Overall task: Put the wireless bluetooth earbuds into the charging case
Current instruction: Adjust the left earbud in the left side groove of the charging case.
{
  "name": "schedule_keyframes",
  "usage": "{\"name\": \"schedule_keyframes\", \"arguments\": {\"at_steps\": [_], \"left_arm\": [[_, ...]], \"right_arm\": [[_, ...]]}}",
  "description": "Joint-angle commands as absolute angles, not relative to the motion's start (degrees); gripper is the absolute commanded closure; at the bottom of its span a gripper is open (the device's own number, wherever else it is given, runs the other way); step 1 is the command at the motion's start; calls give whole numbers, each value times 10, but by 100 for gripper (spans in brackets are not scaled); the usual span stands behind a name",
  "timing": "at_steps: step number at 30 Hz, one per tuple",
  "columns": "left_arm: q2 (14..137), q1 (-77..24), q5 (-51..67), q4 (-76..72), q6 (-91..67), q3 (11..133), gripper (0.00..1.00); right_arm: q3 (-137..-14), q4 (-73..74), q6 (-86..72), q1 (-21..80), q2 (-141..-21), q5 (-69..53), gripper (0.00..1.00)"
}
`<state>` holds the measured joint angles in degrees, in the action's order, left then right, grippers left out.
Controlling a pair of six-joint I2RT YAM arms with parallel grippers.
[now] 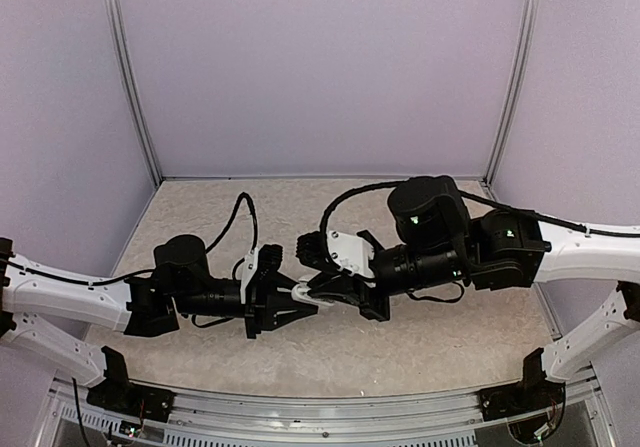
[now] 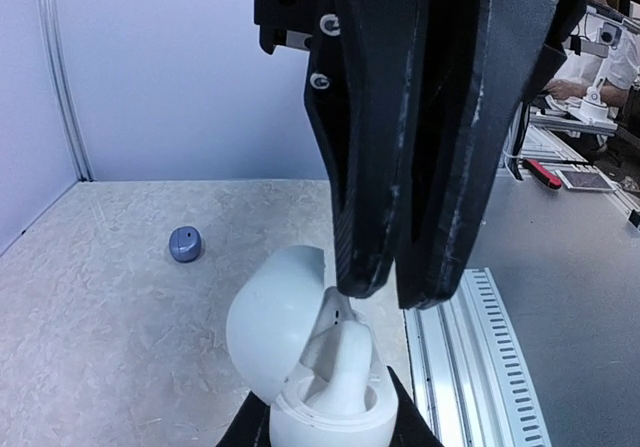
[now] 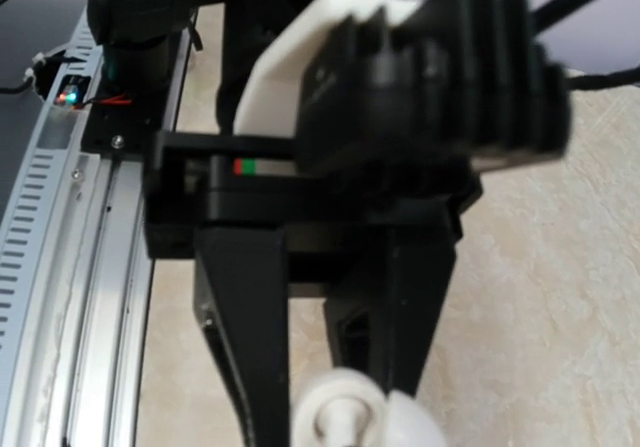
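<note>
Gripping the open case (image 2: 265, 327), the left gripper (image 1: 290, 302) presents a white earbud (image 2: 347, 362) standing upright directly beneath the right gripper (image 2: 400, 287), whose jaws stand almost together.

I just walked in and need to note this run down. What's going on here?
The left gripper holds an open white charging case from below. The right gripper hangs right over it, fingers nearly together, with its tips at a white earbud standing in the case. Whether they pinch the bud I cannot tell. A closed blue-grey earbud case lies apart on the table.
</note>
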<state>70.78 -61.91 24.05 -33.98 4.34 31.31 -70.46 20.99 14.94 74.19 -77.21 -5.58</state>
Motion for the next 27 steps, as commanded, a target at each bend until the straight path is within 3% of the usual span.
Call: {"name": "schedule_keyframes", "arguments": {"at_steps": [1, 7, 17, 27], "left_arm": [[710, -619, 236, -352, 44, 331, 100], [709, -620, 238, -353, 44, 330, 100], [709, -620, 225, -352, 39, 332, 100], [711, -619, 220, -347, 40, 333, 100]], "right_arm": [[-706, 217, 144, 750, -765, -36, 88], [-701, 226, 136, 747, -753, 60, 87], [-707, 224, 144, 757, -733, -21, 82], [-729, 246, 149, 774, -771, 12, 84]]}}
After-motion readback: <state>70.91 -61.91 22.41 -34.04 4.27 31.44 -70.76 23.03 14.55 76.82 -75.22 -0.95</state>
